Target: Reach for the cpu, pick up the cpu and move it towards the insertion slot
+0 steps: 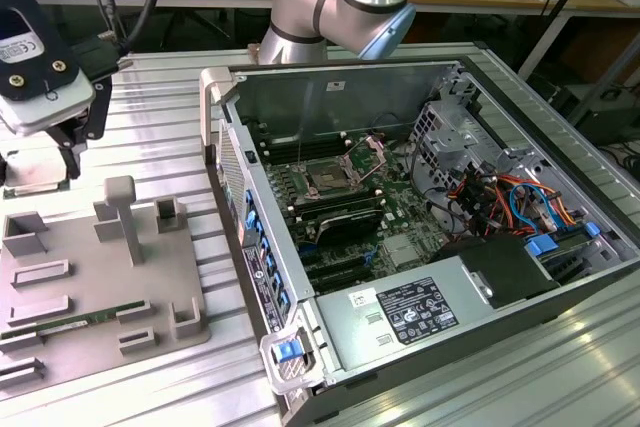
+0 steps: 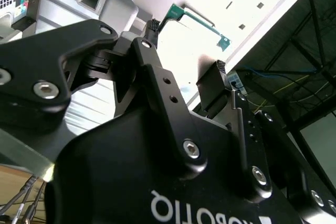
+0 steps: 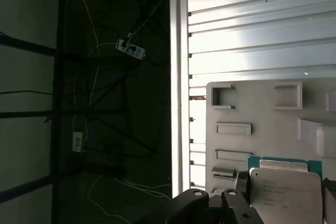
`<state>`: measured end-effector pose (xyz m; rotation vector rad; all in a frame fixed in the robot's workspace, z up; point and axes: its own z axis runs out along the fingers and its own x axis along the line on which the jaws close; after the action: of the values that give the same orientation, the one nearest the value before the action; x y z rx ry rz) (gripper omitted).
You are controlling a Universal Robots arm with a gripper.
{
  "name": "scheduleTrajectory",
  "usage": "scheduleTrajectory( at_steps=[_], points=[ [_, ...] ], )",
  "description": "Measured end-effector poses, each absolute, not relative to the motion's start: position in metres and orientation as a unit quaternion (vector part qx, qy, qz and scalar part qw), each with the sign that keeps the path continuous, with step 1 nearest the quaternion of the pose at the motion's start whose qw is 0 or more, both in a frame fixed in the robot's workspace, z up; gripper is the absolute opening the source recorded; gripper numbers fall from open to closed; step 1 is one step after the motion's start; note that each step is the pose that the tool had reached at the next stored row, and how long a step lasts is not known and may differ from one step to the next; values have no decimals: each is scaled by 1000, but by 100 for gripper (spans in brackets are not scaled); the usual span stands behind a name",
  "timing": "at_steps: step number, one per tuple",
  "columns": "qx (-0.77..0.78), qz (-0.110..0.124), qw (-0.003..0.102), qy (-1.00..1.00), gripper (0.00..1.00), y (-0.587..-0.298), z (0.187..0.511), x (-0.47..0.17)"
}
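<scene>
- The gripper (image 1: pixel 72 152) hung at the exterior view's far left, high over the far end of the grey tray (image 1: pixel 90 287).
- In the second wrist view the fingers (image 2: pixel 152 72) stood spread apart, with the cpu (image 2: pixel 195 18) in the gap between their tips.
- Both pads held the cpu by its edges.
- The cpu was held well above the table, silvery top up and green rim showing.
- The insertion slot (image 1: pixel 330 177) sat on the motherboard (image 1: pixel 400 247) inside the open computer case (image 1: pixel 560 277), well apart from the gripper, towards the exterior view's right.
</scene>
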<state>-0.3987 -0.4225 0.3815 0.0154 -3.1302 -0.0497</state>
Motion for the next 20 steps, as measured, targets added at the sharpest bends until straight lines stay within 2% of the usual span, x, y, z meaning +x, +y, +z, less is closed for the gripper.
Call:
scheduleTrajectory(
  at_steps=[20],
  points=[
    [5,-16,5,-1000,55,-421,382,-379]
  ],
)
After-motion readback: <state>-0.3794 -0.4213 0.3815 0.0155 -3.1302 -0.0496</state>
